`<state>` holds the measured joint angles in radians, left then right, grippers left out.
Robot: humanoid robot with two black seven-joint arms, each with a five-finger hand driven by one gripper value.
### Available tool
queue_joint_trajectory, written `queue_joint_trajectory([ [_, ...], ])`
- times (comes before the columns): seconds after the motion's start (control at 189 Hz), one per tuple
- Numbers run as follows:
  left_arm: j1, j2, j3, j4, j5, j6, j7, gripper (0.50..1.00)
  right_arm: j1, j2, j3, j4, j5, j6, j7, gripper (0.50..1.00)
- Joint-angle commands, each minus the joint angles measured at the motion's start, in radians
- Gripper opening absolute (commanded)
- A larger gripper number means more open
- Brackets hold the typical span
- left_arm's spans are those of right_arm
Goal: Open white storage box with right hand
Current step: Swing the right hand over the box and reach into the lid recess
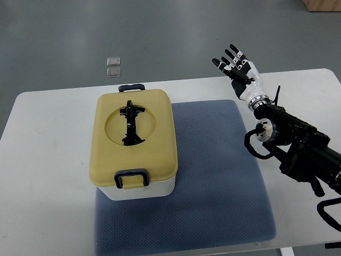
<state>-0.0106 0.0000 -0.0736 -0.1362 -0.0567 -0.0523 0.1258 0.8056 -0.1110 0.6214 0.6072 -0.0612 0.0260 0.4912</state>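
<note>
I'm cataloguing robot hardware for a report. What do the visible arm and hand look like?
Only the right arm shows: black, blocky segments with looping black cables and a silver round joint. The right hand has a white shell, black fingers with pale knuckle segments, and a ribbed metallic wrist.

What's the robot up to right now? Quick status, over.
Right hand open, raised beyond table edge, clear of box. White storage box shut, both latches down. Nothing blocking. Left arm unseen.
</note>
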Motion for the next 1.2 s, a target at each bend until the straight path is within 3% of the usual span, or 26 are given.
queue_joint_trajectory([
  [0.0,0.000,0.000,0.000,-0.002,0.000,0.000,0.000,1.000,0.014,-0.027,-0.008,0.002,-0.020,0.014,0.003,0.930],
  [0.185,0.000,0.000,0.000,0.000,0.000,0.000,0.000,1.000,0.083,-0.044,-0.009,0.005,-0.272,0.034,0.001,0.930],
  [0.417,0.000,0.000,0.000,0.000,0.000,0.000,0.000,1.000,0.191,-0.101,-0.008,0.022,-0.681,0.149,0.004,0.930],
  [0.581,0.000,0.000,0.000,0.000,0.000,0.000,0.000,1.000,0.311,-0.150,-0.080,0.154,-1.046,0.219,0.015,0.928],
  [0.692,0.000,0.000,0.000,0.000,0.000,0.000,0.000,1.000,0.402,-0.153,-0.198,0.218,-1.230,0.233,0.059,0.928],
  [0.861,0.000,0.000,0.000,0.000,0.000,0.000,0.000,1.000,0.576,-0.151,-0.400,0.273,-1.306,0.262,0.118,0.926],
  [0.988,0.000,0.000,0.000,0.000,0.000,0.000,0.000,1.000,0.695,-0.150,-0.525,0.333,-1.312,0.295,0.120,0.924],
  [1.194,0.000,0.000,0.000,0.000,0.000,0.000,0.000,1.000,0.744,-0.113,-0.591,0.375,-1.401,0.293,0.120,0.915],
])
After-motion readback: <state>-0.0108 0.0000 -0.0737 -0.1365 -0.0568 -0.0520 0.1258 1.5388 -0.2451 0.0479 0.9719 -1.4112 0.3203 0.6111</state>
